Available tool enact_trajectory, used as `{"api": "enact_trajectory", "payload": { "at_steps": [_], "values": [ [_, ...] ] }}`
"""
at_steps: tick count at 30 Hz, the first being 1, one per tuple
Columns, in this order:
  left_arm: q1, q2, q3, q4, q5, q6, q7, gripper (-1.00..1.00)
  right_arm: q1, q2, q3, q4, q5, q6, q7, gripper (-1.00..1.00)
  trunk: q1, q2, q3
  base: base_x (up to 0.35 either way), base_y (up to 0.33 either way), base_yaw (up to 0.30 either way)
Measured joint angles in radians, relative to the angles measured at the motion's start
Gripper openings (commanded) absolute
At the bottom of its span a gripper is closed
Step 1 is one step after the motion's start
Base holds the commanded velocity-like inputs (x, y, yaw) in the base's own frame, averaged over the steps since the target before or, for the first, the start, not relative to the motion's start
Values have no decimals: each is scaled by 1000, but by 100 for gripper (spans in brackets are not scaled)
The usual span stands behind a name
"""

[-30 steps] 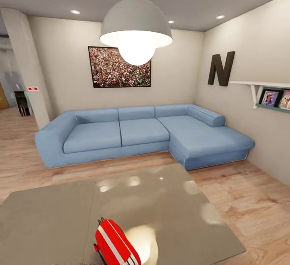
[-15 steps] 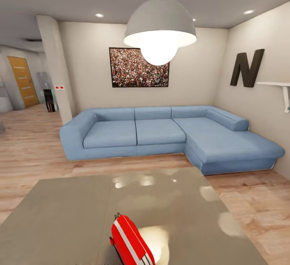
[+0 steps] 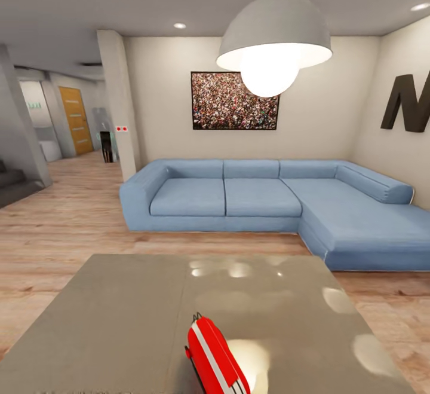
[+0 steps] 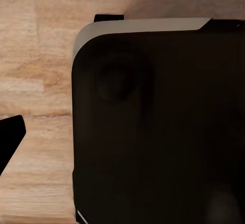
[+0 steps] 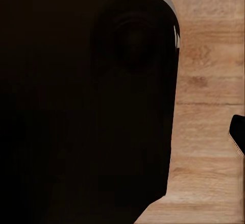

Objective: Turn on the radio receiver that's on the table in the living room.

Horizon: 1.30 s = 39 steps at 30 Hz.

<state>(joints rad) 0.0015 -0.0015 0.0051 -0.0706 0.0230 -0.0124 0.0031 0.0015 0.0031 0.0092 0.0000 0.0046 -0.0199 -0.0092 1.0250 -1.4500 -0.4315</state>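
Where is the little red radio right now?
In the head view, the radio receiver stands on the near edge of the grey table, about mid-width, with the blue sofa on the floor beyond it.

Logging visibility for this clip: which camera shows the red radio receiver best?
The head view: the radio receiver stands on edge at the near side of the table, partly cut off. Both wrist views show wood floor and a dark robot part instead.

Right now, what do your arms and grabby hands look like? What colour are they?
I can tell you only a bit. My left fingertip is black and pointed; my right fingertip is black with a pale edge. Beside each sits a big black panel with rounded corners and a light grey rim, probably part of my body.
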Motion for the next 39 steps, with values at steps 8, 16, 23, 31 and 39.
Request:
{"api": "enact_trajectory", "payload": {
  "at_steps": [8, 16, 23, 31, 39],
  "values": [
    [0, 0, 1, 0, 0, -1, 0, 100, 0, 0, -1, 0, -1, 2, 0, 100, 0, 0, 0, 42, 0, 141],
    [0, 0, 0, 0, 0, 0, 0, 100, 0, 0, -1, 0, -1, 2, 0, 100, 0, 0, 0, 279, 0, 8],
    [0, 0, 1, 0, 0, -1, 0, 100, 0, 0, -2, 0, -1, 2, 0, 100, 0, 0, 0, 236, 0, 0],
    [0, 0, 1, -1, 0, -1, 0, 100, 0, 0, -1, 0, -1, 0, 0, 100, 0, 0, 0, 31, 0, 85],
    [0, 0, 0, -1, 0, -1, 0, 100, 0, 0, 0, 0, 0, 0, 0, 100, 0, 0, 0, 2, 0, 166]
  ]
}}
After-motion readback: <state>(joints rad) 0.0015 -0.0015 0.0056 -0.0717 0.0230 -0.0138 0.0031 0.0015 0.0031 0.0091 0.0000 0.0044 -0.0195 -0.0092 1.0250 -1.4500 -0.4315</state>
